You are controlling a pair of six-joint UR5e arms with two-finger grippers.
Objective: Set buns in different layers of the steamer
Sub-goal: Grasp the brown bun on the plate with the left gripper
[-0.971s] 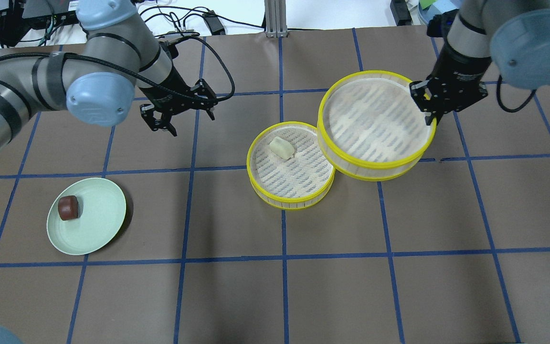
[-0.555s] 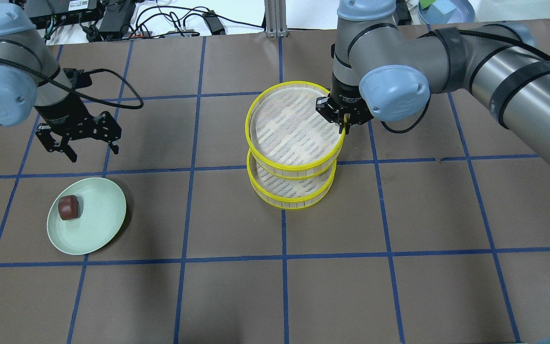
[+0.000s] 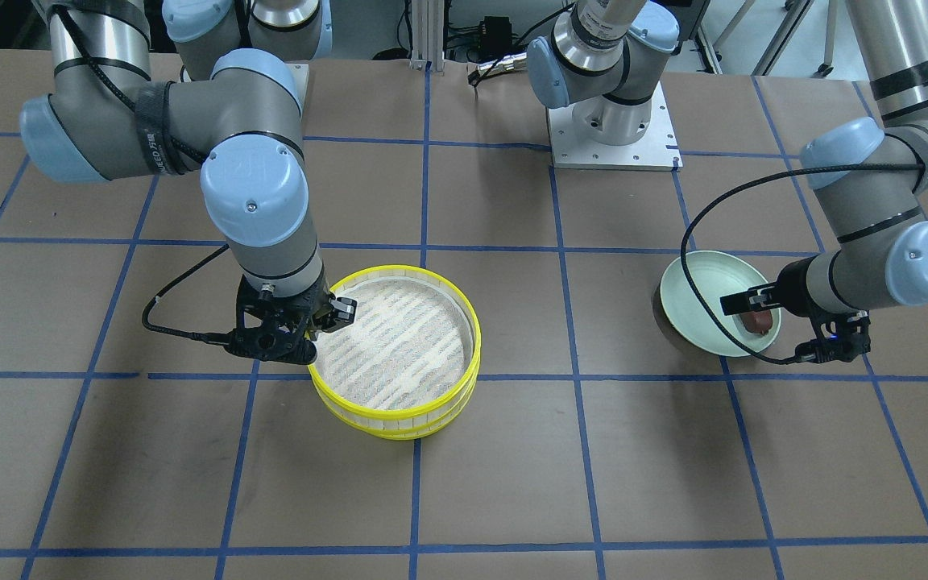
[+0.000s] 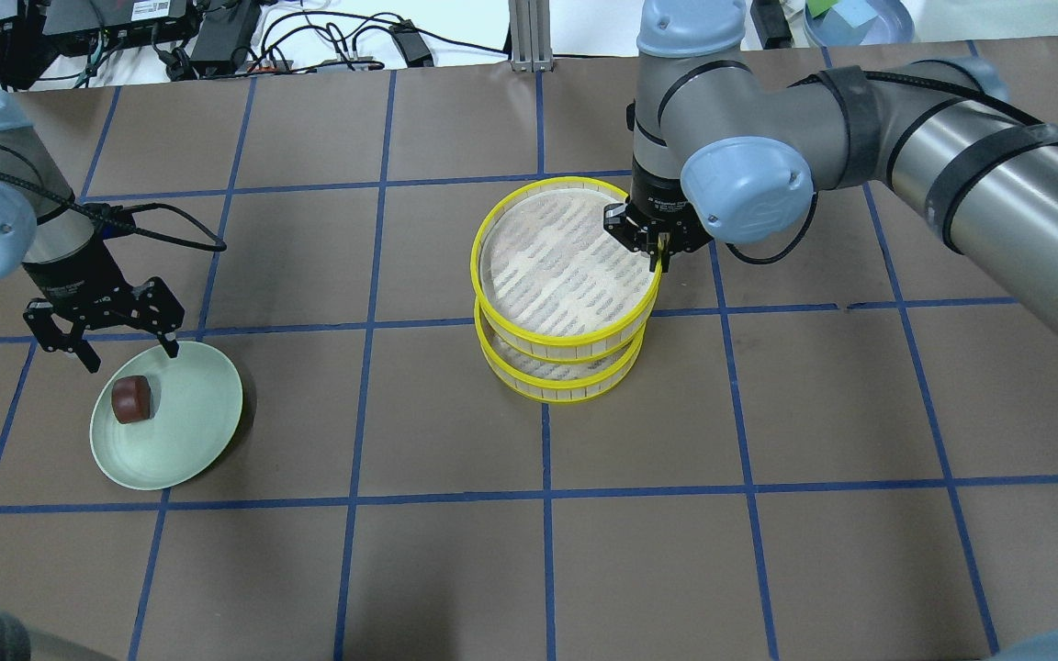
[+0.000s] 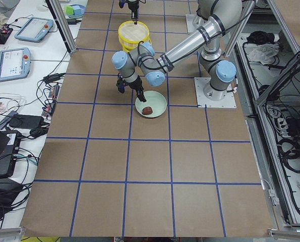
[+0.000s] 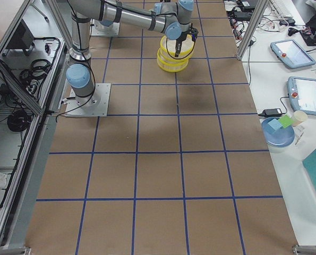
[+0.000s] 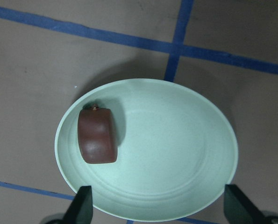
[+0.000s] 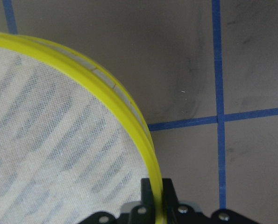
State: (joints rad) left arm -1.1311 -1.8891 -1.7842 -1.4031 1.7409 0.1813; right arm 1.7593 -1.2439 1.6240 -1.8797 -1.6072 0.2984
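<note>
My right gripper (image 4: 659,253) is shut on the yellow rim (image 8: 129,112) of the upper steamer tray (image 4: 566,262). It holds that tray right over the lower tray (image 4: 566,384), nearly lined up. I cannot tell whether the two touch. The cream-white bun is hidden under the upper tray. The dark reddish-brown bun (image 4: 132,398) lies on the pale green plate (image 4: 198,422). My left gripper (image 4: 129,352) is open and empty well above the plate's far edge. In the left wrist view the bun (image 7: 97,135) lies between and ahead of the fingertips (image 7: 80,207).
The table is covered in brown paper with a blue tape grid. Cables and electronics (image 4: 217,37) lie along the far edge. The left gripper's cable (image 4: 171,225) trails behind its wrist. The arm base plate (image 3: 613,129) stands behind the trays.
My right gripper has carried the upper tray left and set it over the lower tray, which hides the white bun. My left gripper has moved left and nearer, down toward the green plate.
</note>
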